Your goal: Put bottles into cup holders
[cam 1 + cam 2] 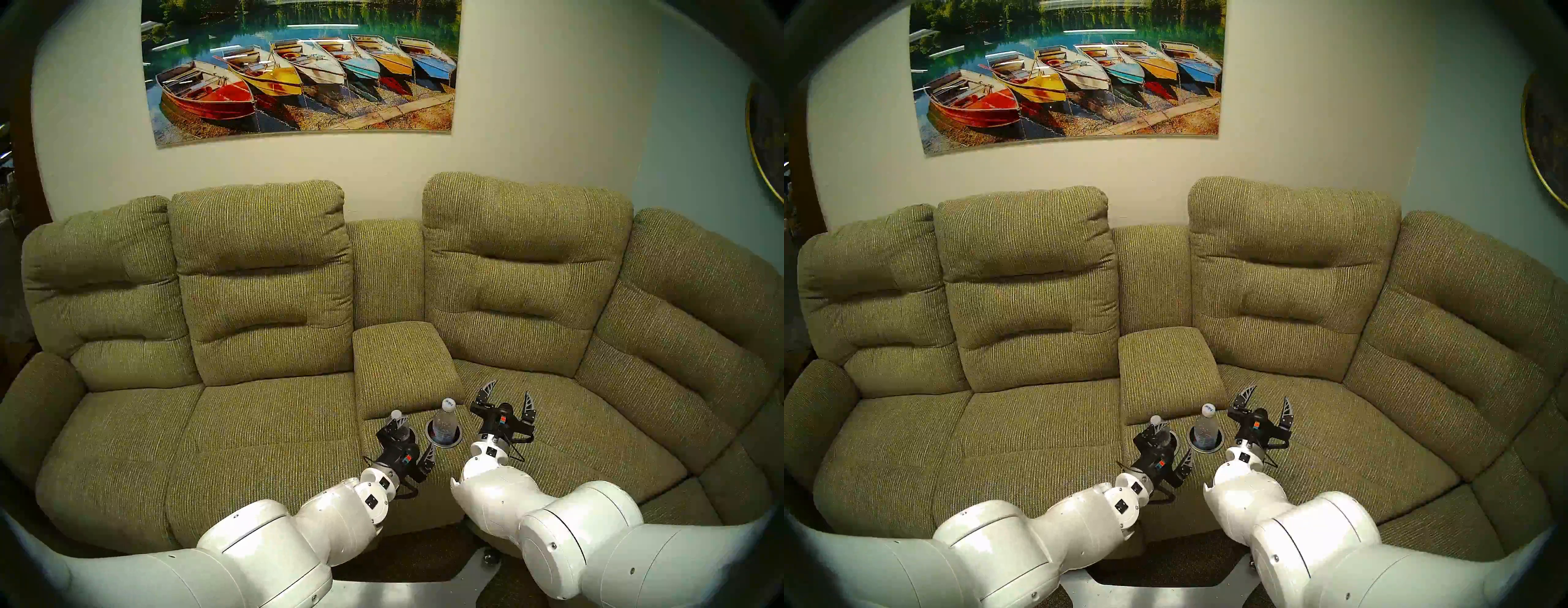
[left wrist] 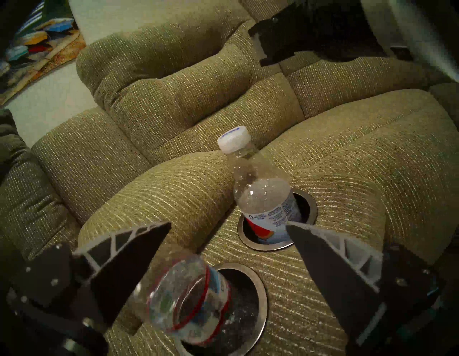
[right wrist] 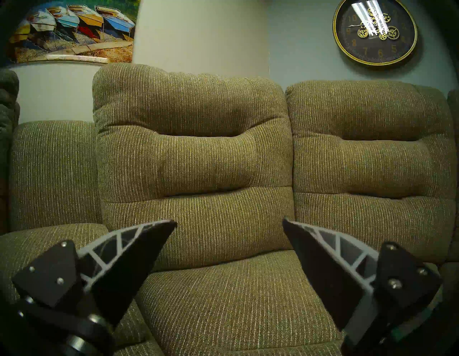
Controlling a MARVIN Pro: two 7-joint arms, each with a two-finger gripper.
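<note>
Two clear bottles stand in the two silver-rimmed cup holders of the sofa's centre console. The right bottle (image 1: 444, 424) (image 1: 1205, 428) (image 2: 260, 199), white-capped, sits upright in its cup holder (image 1: 443, 445) (image 2: 313, 206). The left bottle (image 1: 396, 416) (image 1: 1156, 421) (image 2: 188, 298) sits in the nearer cup holder (image 2: 260, 298) (image 1: 1177, 441), between the spread fingers of my open left gripper (image 1: 413, 437) (image 1: 1172, 443) (image 2: 228, 225). My right gripper (image 1: 509, 390) (image 1: 1268, 395) (image 3: 229, 221) hovers open and empty over the seat just right of the console.
The olive fabric sofa (image 1: 271, 424) fills the view, with a padded console armrest (image 1: 399, 361) behind the cup holders. A boat picture (image 1: 297, 68) and a wall clock (image 3: 375, 32) hang above.
</note>
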